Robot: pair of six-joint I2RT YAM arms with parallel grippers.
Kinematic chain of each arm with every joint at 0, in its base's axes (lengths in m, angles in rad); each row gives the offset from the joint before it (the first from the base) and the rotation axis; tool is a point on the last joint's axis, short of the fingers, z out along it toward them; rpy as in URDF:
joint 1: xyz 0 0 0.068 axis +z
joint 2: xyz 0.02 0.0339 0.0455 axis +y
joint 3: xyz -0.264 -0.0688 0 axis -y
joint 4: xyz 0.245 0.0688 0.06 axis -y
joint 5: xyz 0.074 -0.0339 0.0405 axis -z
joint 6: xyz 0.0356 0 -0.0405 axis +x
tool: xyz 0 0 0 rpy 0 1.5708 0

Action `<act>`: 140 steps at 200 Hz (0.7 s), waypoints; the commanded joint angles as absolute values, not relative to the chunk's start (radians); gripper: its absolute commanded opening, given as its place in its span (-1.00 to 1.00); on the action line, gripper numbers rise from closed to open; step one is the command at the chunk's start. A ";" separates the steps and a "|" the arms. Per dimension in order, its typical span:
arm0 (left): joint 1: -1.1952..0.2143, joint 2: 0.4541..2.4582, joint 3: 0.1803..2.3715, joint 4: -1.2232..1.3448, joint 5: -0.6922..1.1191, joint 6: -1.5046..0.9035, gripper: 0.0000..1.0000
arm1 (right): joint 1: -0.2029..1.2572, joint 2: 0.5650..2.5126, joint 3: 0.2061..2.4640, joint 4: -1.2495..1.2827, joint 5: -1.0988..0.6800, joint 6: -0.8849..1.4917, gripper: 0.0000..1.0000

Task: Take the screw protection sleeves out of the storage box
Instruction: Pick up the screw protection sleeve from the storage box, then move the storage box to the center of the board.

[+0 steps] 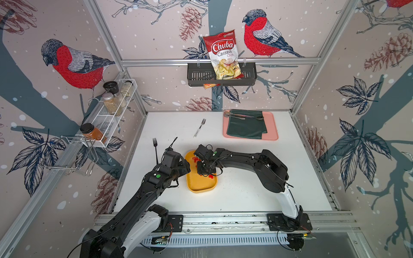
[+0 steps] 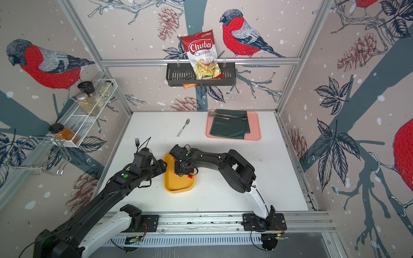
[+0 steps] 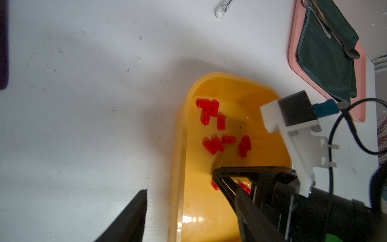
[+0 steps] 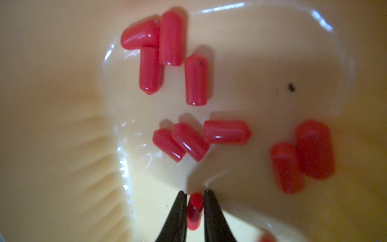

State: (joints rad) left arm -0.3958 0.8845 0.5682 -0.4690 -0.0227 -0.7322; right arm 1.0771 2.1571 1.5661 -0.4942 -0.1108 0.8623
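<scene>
The yellow storage box lies on the white table between my two arms. Several red screw protection sleeves lie scattered on its floor. My right gripper reaches down into the box and is shut on one red sleeve, pinched between its two black fingertips just above the floor. My left gripper stands open astride the box's left rim, one finger outside over the table, holding nothing.
A pink tray with a green cloth and spoons sits at the back right. A silver fork lies on the table behind the box and a black fork to its left. A black basket with a chips bag hangs on the back wall.
</scene>
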 commanded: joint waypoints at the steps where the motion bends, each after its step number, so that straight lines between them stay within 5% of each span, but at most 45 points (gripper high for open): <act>1: -0.397 0.899 0.555 -0.423 -0.021 -0.723 0.34 | 1.076 2.147 1.548 -0.521 -0.093 0.861 -0.74; 73: -0.417 0.949 0.496 -0.307 -0.012 -0.741 0.32 | 1.004 1.888 1.450 -0.525 -0.051 0.833 -0.86; 140: -0.543 1.205 0.543 -0.103 -0.051 -0.702 0.29 | 0.683 1.658 1.163 -0.685 0.142 0.614 -0.82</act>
